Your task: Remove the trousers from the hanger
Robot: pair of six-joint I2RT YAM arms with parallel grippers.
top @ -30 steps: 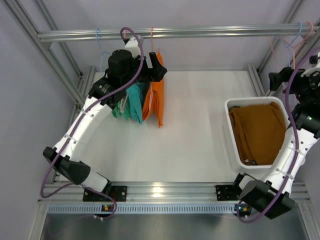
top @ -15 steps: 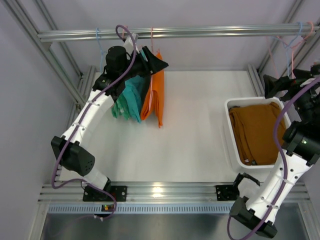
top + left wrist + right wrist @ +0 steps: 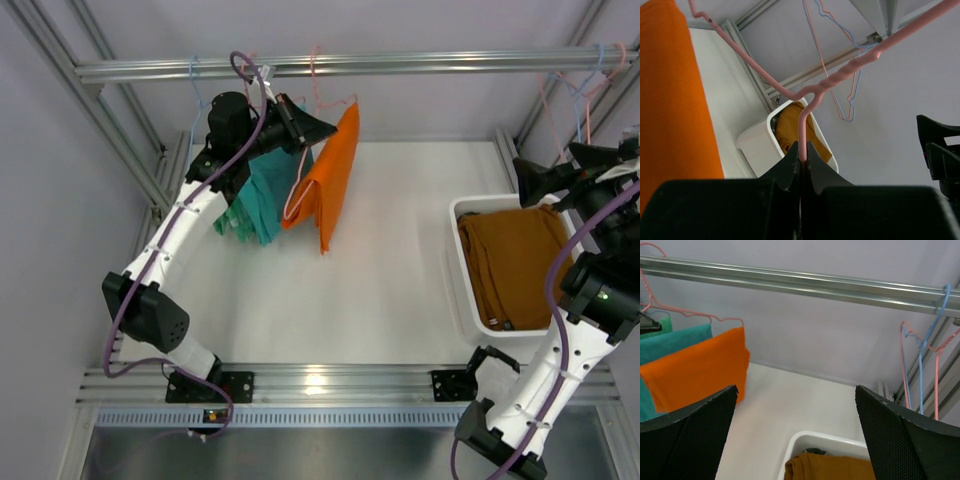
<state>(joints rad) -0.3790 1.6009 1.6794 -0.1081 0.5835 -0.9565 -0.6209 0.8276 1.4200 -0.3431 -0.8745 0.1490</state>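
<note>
Orange trousers are folded over the bar of a pink hanger and hang tilted, the lower end swung toward the left arm, above the far-left part of the white table. The hanger's hook reaches up to the metal rail across the back; whether it sits on the rail cannot be told. The left gripper is clenched on the hanger's thin wire stem just below the twisted neck, jaws pressed together with the wire between them. Teal trousers hang just beside the orange pair, on the left-arm side and partly under that arm. From the right wrist, a sliver of green cloth shows behind the teal. Brown trousers lie bunched in a white bin on the right of the table, well apart from the hanging pairs. The right gripper hangs above the bin's far corner, jaws released and spread wide, grasping nothing and pointed toward the rail. Bare pink and blue hangers hang at the rail's right end.
</note>
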